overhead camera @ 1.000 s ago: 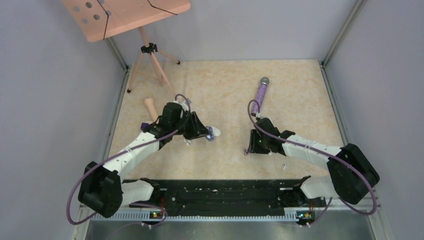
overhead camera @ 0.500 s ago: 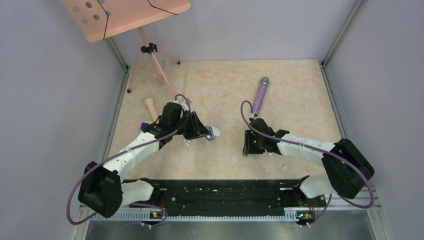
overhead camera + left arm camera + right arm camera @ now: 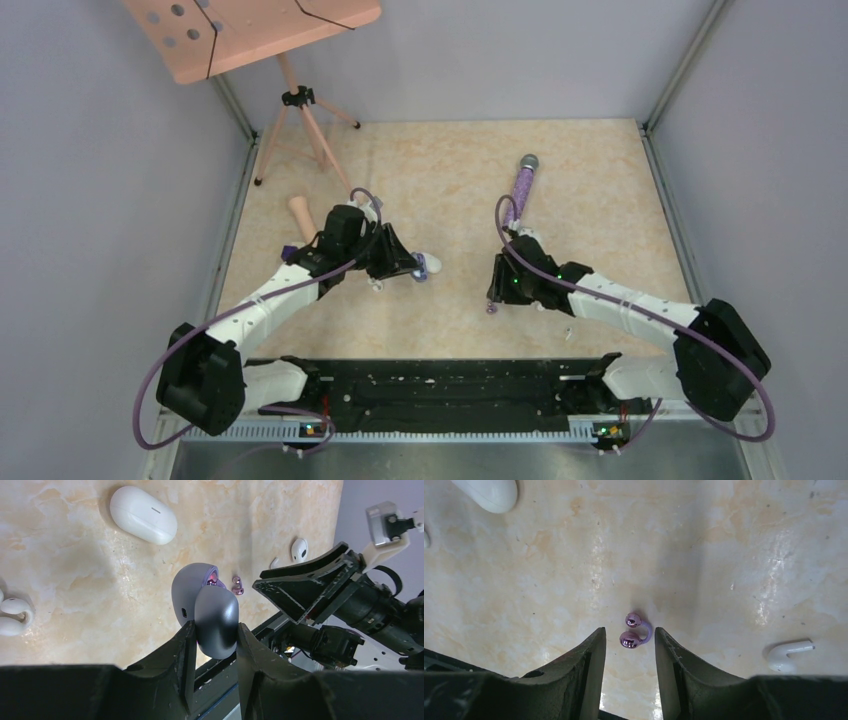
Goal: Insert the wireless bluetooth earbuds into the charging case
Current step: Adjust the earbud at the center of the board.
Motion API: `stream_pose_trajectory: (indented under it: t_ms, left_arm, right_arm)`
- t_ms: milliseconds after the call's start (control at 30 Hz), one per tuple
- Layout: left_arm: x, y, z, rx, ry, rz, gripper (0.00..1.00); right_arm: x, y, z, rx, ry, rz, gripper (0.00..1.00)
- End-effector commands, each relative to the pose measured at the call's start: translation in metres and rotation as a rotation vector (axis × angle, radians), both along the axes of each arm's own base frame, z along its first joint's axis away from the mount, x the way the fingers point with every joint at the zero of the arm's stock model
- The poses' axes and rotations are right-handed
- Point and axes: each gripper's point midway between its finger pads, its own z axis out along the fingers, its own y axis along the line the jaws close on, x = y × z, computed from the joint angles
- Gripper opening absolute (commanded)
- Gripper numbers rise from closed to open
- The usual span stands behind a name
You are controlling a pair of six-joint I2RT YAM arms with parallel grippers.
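Straddles the purple earbud [image 3: 635,631] at lower centre of the right wrist view with the right gripper [image 3: 629,636] spread, bud's long axis running up-frame between the fingers. Pinches the open charging case [image 3: 215,612] in the left gripper [image 3: 215,627], mid-frame.

the right tool [image 3: 628,636] stands with its fingers [image 3: 589,665] parted either side of the small glossy purple clip-shaped earbud [image 3: 635,630], a slim gap of bare beige marbled table [image 3: 600,200] on each flank. a white stemmed earbud [image 3: 791,655] lies near one finger, a white oval closed case [image 3: 143,515] further off. the left tool [image 3: 215,626], clamped on the dark grey open charging case [image 3: 210,610], leaves only a narrow bare strip between the two tools. the long purple glitter microphone [image 3: 522,185] lies just beyond the right arm [image 3: 620,305].
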Motion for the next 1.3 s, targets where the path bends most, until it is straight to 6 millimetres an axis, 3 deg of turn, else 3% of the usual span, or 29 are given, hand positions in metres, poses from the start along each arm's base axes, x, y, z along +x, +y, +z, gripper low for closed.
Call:
stream_pose_trajectory:
  t_ms: [0, 300, 1267]
  left_arm:
    - [0.009, -0.006, 0.020, -0.028, -0.075, -0.012, 0.00]
    - [0.008, -0.006, 0.021, -0.031, -0.076, -0.014, 0.00]
    - [0.006, -0.004, 0.019, -0.024, -0.082, -0.012, 0.00]
  right_arm:
    - [-0.001, -0.011, 0.011, 0.000, -0.039, -0.074, 0.40]
    - [-0.015, -0.012, -0.003, 0.021, 0.015, -0.069, 0.39]
    - [-0.013, 0.014, -0.015, 0.025, 0.048, -0.005, 0.37]
